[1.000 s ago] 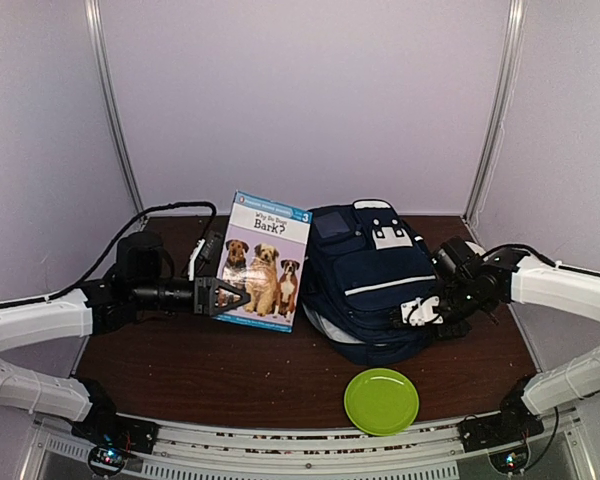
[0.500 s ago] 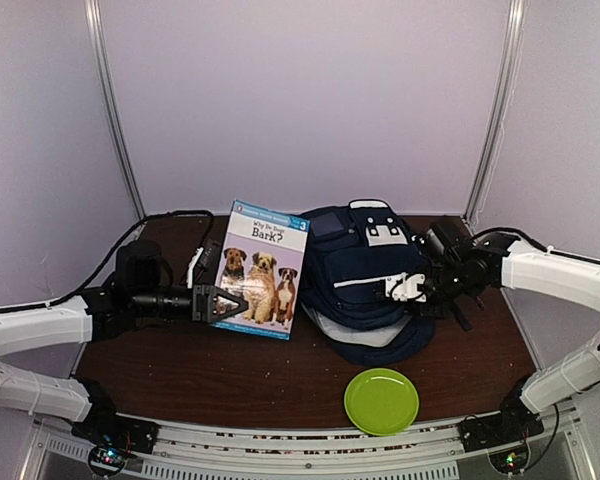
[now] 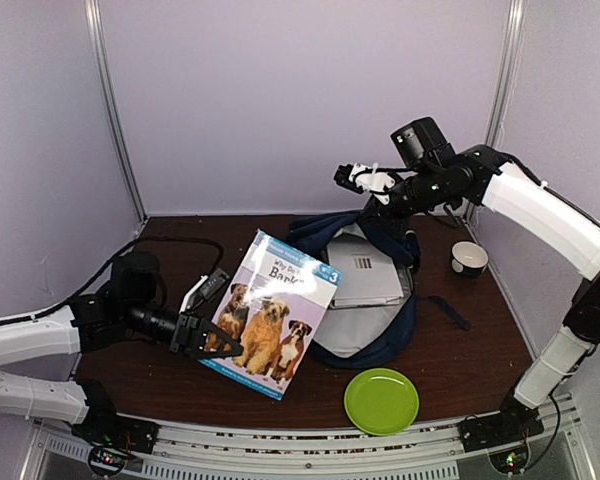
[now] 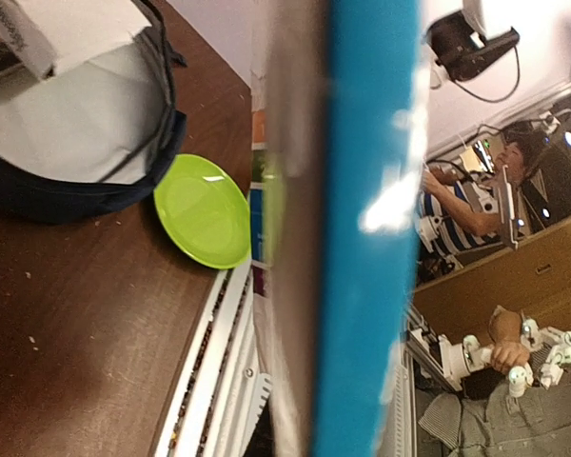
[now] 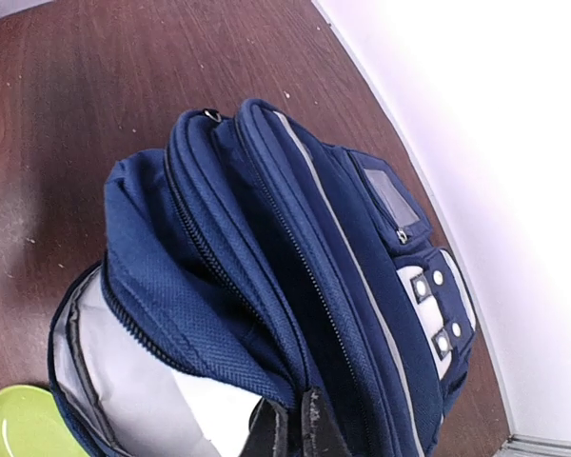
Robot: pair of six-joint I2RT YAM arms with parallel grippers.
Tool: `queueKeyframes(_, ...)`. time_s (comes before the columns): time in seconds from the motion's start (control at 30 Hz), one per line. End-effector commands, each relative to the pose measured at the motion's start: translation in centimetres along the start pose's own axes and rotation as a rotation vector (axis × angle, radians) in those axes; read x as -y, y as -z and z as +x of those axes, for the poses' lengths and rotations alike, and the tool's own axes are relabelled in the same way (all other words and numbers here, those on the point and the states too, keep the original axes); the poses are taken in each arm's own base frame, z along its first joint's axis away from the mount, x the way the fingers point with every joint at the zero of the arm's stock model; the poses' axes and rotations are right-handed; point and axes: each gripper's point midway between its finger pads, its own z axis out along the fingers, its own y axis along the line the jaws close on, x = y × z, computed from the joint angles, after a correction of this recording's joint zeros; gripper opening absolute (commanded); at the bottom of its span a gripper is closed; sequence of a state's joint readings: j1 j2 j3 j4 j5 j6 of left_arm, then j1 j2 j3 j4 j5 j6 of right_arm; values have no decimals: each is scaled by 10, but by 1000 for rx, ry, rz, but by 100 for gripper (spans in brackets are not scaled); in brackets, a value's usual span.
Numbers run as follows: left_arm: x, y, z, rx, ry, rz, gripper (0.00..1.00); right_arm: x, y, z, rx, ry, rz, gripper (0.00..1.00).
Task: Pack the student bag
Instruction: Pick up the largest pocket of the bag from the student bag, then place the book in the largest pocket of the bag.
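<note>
Right pincer [image 3: 358, 178], held high, is pressed together on the navy flap of the student bag [image 3: 346, 326], which lies open below it on the bench [image 3: 460, 360]. Left pincer [image 3: 208, 335] pinches 1 book [image 3: 272, 312], the bag just beyond it.

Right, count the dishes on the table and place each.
2. A green plate lies near the front edge, in front of the student bag; a small white cup stands right of the bag, toward the back. The bag or the book could hide more.
</note>
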State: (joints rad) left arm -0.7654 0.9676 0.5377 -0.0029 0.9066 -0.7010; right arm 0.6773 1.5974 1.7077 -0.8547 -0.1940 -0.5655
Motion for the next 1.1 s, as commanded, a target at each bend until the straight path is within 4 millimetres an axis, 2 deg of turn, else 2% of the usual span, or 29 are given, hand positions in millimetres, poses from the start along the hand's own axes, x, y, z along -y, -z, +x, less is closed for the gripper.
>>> queueKeyframes(0.0,21,-7,10,-59,-56,90,0,-11,12,-62,148,-26,-43,0)
queueKeyframes(0.17,5,-29,-5,-9,6,83,0,-10,16,-81,154,1,-39,0)
queueKeyframes(0.33,-20,-57,-26,36,88,93,0,-16,23,-75,156,15,-43,0)
queueKeyframes(0.53,-57,-88,-39,35,216,72,0,-30,32,-67,169,20,-75,0)
queueKeyframes(0.67,-61,-104,-74,123,266,147,0,-46,36,-60,173,47,-110,0)
queueKeyframes(0.8,-78,-118,-114,186,321,210,0,-59,41,-54,178,84,-141,0)
queueKeyframes(0.9,-109,-124,-139,209,367,184,0,-65,43,-50,178,101,-153,0)
queueKeyframes(1.07,-153,-128,-163,226,408,100,0,-73,46,-48,179,129,-177,0)
